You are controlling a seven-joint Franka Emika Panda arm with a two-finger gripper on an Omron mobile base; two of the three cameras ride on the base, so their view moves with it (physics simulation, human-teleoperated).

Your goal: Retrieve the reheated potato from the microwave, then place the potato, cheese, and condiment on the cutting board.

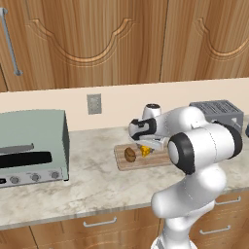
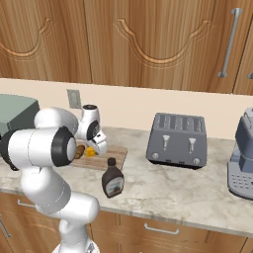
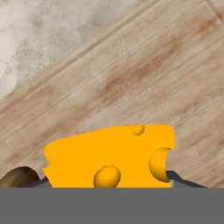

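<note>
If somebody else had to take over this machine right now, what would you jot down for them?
Hand: low over the cutting board, its fingers either side of the cheese; whether it grips or has let go cannot be told.
Potato: on the board, just beside the cheese.
Sauce bottle: upright on the counter, off the board, near its front corner.
Done: potato on the board; cheese at or on the board.
Left: make sure the cheese is released, then pick up the bottle and set it on the board.
</note>
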